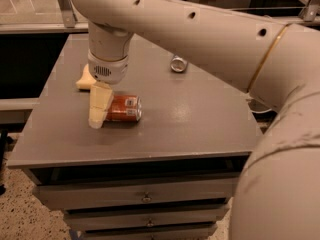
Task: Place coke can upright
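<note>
Toward the left front of the grey table (200, 129), the coke can (124, 109) lies on its side, not upright. Its long axis runs roughly left to right across the picture. The body is red-orange, with a small white label patch showing on its upper side, and its right end faces the open middle of the table. Its left end is hidden behind one of my fingers.

My gripper (90, 103) points down over the table, above the can's left end, and its two cream fingers are spread apart with that end between them. The nearer finger (100, 106) stands in front of the can's left end, with its tip low on the tabletop; I cannot tell whether it touches the can. The farther finger (84, 80) is hidden from view.

My thick cream arm (210, 34) sweeps in from the right side of the picture and bends down to a round wrist above the gripper.

Well apart from the coke can, near the back of the table, a silver can (177, 63) appears to lie on its side.

Below the tabletop, at the front, sit grey drawers (145, 198) with small metal knobs.
</note>
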